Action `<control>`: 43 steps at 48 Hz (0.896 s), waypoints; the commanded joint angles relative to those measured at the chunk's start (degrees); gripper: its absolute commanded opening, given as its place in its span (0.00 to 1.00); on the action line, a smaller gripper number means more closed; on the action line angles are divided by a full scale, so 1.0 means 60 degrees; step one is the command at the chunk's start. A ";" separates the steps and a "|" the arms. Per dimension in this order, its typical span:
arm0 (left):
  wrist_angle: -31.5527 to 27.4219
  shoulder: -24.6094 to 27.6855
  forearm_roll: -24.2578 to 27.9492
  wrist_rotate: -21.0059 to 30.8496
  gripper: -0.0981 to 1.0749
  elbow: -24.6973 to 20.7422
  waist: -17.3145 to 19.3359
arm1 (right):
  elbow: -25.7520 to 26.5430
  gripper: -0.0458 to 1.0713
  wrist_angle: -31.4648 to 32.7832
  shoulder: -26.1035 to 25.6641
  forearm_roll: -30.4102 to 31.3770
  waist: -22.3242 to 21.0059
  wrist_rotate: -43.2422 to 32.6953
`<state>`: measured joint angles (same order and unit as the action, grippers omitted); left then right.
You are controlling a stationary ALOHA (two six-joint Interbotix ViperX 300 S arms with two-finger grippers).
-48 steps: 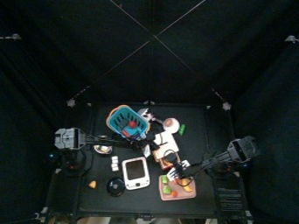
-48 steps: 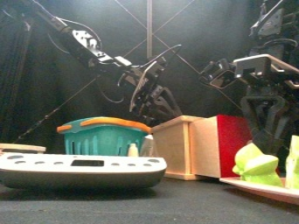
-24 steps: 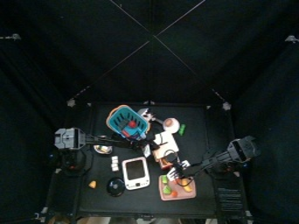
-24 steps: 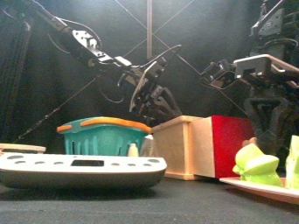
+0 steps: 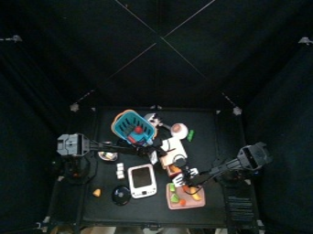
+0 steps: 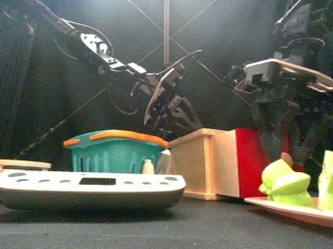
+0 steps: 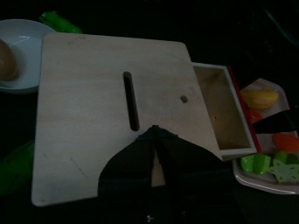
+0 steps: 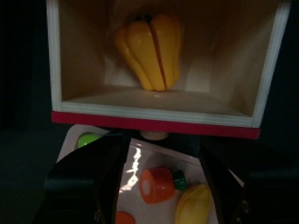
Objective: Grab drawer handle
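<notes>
The drawer (image 8: 163, 52) is pulled out of its cream unit (image 6: 205, 160) and has a yellow pepper (image 8: 149, 52) lying inside. Its front is red (image 6: 260, 158). A small round handle (image 8: 152, 136) sticks out of that front. My right gripper (image 8: 158, 166) is open wide just in front of the handle, one jaw on each side of it, not touching. My left gripper (image 7: 156, 133) is shut with nothing in it and hangs over the unit's tan wooden top (image 7: 105, 96).
A teal basket (image 6: 117, 151) with an orange rim stands left of the drawer unit. A white flat device (image 6: 92, 190) lies at the front. A board with cut vegetables (image 8: 163, 185) lies below my right gripper, and green pieces (image 6: 289, 183) stand at the front right.
The right gripper's jaws have spread much wider and the right wrist has shifted slightly. The left arm has not moved, and the drawer has slid slightly further into its unit.
</notes>
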<state>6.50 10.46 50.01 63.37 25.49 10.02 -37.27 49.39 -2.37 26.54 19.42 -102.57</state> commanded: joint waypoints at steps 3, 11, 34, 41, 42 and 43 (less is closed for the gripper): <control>0.0015 -0.0117 0.0000 -0.0015 0.52 -0.0103 0.0044 | 0.0059 0.81 0.0015 -0.0088 -0.0015 -0.0015 -0.0059; 0.0015 -0.0117 0.0015 -0.0015 0.52 -0.0103 0.0044 | 0.0059 0.72 0.0015 0.0073 -0.0029 -0.0029 -0.0059; 0.0015 -0.0117 0.0000 -0.0015 0.52 -0.0103 0.0044 | 0.0117 0.55 0.0029 0.0176 -0.0044 -0.0073 -0.0044; 0.0015 -0.0117 0.0000 -0.0015 0.52 -0.0103 0.0059 | 0.0132 0.55 0.0015 0.0190 -0.0059 -0.0073 -0.0044; 0.0015 -0.0117 0.0015 0.0000 0.52 -0.0103 0.0059 | 0.0146 0.55 0.0015 0.0190 -0.0059 -0.0059 -0.0044; 0.0015 -0.0117 0.0000 0.0000 0.52 -0.0103 0.0059 | 0.0146 0.54 0.0015 0.0205 -0.0059 -0.0029 -0.0044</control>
<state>6.59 10.46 50.01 63.37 25.40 10.02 -37.27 49.48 -0.44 26.28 19.07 -102.83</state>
